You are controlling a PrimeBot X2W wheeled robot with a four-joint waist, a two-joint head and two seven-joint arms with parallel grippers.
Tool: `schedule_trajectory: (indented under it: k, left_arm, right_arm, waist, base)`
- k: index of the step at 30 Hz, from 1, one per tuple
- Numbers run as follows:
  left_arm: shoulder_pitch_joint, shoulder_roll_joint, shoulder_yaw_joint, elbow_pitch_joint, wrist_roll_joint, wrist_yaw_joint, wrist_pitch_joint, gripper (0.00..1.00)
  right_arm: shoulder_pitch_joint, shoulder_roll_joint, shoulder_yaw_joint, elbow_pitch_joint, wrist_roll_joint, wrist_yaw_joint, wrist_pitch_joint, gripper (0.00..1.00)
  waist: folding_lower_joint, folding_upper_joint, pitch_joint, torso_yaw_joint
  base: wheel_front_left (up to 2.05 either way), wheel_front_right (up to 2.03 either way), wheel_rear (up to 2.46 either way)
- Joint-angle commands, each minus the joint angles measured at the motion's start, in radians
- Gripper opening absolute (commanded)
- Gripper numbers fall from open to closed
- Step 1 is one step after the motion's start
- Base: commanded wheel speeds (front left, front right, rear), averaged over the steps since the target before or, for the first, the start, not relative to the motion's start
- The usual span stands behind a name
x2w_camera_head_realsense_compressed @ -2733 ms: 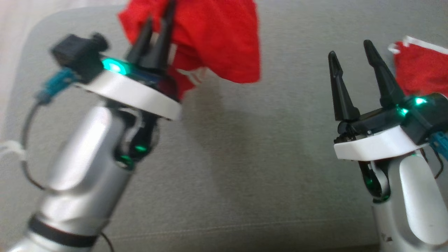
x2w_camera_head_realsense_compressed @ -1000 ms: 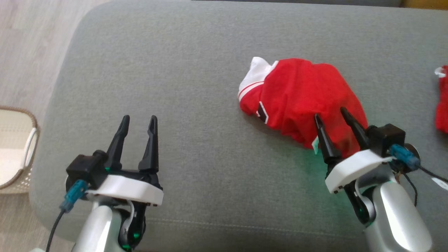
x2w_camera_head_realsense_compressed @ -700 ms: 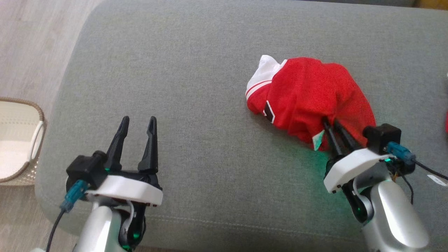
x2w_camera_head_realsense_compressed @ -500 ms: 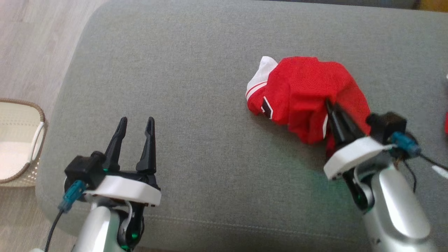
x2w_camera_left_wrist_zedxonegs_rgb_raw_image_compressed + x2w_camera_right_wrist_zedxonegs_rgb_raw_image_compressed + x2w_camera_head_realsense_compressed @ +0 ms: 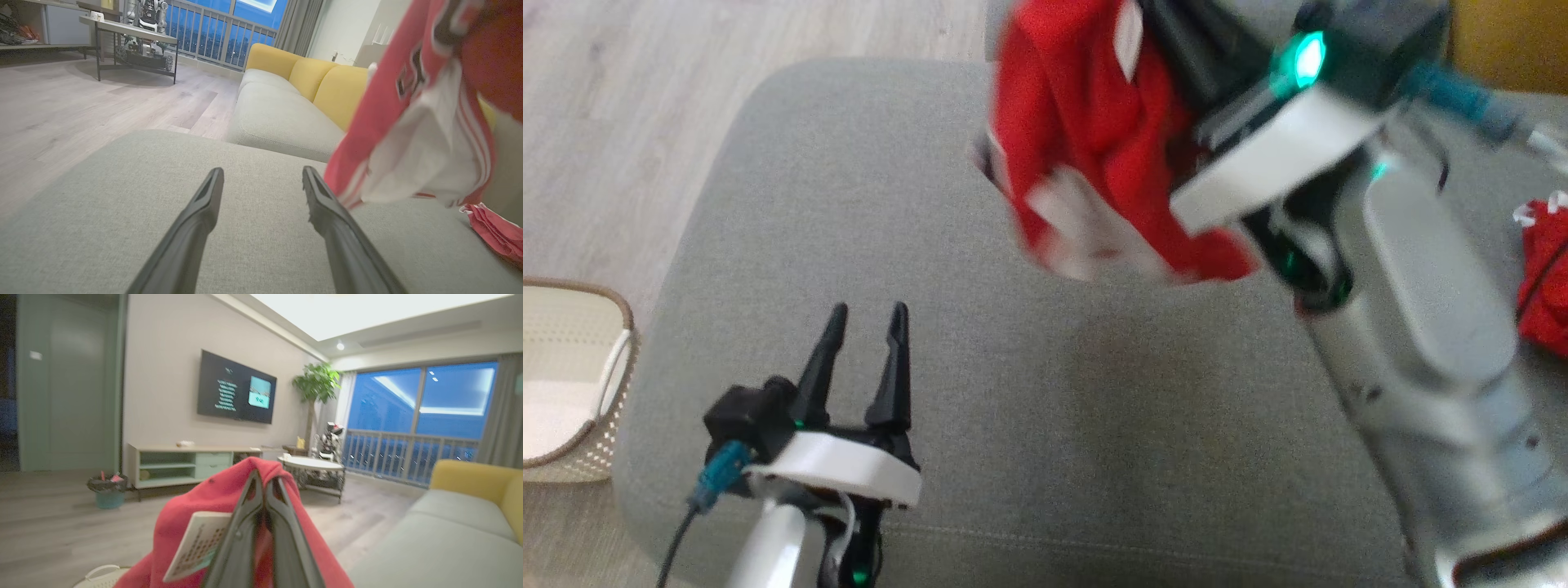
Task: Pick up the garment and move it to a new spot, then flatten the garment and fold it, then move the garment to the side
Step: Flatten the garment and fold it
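We find the red garment (image 5: 1086, 139) clamped in the right gripper (image 5: 265, 486), hanging long-axis down over the grey cushion (image 5: 1094, 425), forward-right of the wide-spread, empty left gripper (image 5: 866, 318).

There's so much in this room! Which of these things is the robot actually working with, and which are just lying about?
In the job: red garment, held aloft in the shut right gripper; grey cushion beneath; left gripper, open, empty.
Lying about: second red cloth, white basket, yellow sofa, wall screen.
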Motion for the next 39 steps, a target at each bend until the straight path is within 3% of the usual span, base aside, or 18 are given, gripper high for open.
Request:
schedule_trajectory:
  k: [1, 4, 10, 15, 16, 17, 19, 22, 27, 34, 38, 39]
  left_arm:
    - [-0.017, 0.003, 0.018, -0.028, -0.008, 0.009, -0.005, 1.0]
    - [-0.007, 0.003, -0.003, -0.032, -0.021, 0.02, -0.005, 1.0]
    - [-0.004, 0.002, -0.024, -0.041, -0.031, 0.028, -0.005, 1.0]
    - [-0.019, 0.002, -0.031, -0.039, -0.032, 0.027, -0.005, 1.0]
    - [-0.024, 0.002, -0.032, -0.038, -0.033, 0.026, -0.005, 1.0]
    - [-0.029, 0.002, -0.033, -0.037, -0.033, 0.025, -0.005, 1.0]
    - [-0.038, 0.002, -0.036, -0.036, -0.035, 0.024, -0.005, 1.0]
    - [-0.047, 0.002, -0.036, -0.034, -0.036, 0.028, -0.005, 1.0]
    - [-0.056, 0.002, -0.026, -0.033, -0.028, 0.026, -0.005, 1.0]
    - [-0.064, 0.002, -0.006, -0.057, -0.028, 0.032, -0.005, 1.0]
    - [-0.072, 0.002, 0.007, -0.077, -0.034, 0.042, -0.005, 1.0]
    - [-0.075, 0.002, 0.015, -0.091, -0.042, 0.049, -0.005, 1.0]
  right_arm:
    - [-0.066, 0.015, 0.009, -0.031, 0.041, 0.0, 0.007, 0.0]
    - [-0.143, 0.015, -0.04, 0.032, 0.079, 0.0, 0.032, 0.0]
    - [-0.158, 0.009, -0.236, 0.278, -0.049, 0.0, 0.156, 0.0]
    - [-0.117, -0.075, -0.437, 0.516, -0.19, 0.0, 0.213, 0.0]
    - [-0.115, -0.096, -0.48, 0.555, -0.238, 0.0, 0.201, 0.93]
    - [-0.115, -0.117, -0.526, 0.591, -0.295, 0.0, 0.187, 1.0]
    - [-0.118, -0.144, -0.589, 0.636, -0.412, 0.0, 0.151, 1.0]
    - [-0.136, -0.116, -0.696, 0.665, -0.514, 0.0, 0.09, 1.0]
    - [-0.171, -0.042, -0.697, 0.69, -0.565, 0.0, -0.038, 1.0]
    - [-0.136, 0.009, -0.454, 0.645, -0.425, 0.0, -0.203, 1.0]
    - [-0.035, 0.014, -0.325, 0.511, -0.291, 0.0, -0.226, 1.0]
    - [0.037, 0.014, -0.279, 0.415, -0.224, 0.0, -0.23, 1.0]
  waist:
    - [0.0, 0.0, -0.019, 0.01]
    - [0.0, 0.0, -0.028, 0.024]
    - [0.0, 0.0, 0.0, 0.059]
    - [0.0, 0.0, 0.053, 0.081]
    - [0.0, 0.0, 0.063, 0.084]
    - [0.0, 0.0, 0.072, 0.086]
    - [0.0, 0.0, 0.087, 0.09]
    - [0.0, 0.0, 0.094, 0.084]
    - [0.0, 0.0, 0.077, 0.047]
    - [0.0, 0.0, 0.042, -0.034]
    - [0.0, 0.0, 0.037, -0.079]
    - [0.0, 0.0, 0.038, -0.1]
  base:
    - [0.0, 0.0, 0.0]
    - [0.0, 0.0, 0.0]
    - [0.0, 0.0, 0.0]
    - [0.0, 0.0, 0.0]
    - [0.0, 0.0, 0.0]
    - [0.0, 0.0, 0.0]
    - [0.0, 0.0, 0.0]
    - [0.0, 0.0, 0.0]
    - [0.0, 0.0, 0.0]
    - [0.0, 0.0, 0.0]
    - [0.0, 0.0, 0.0]
    - [0.0, 0.0, 0.0]
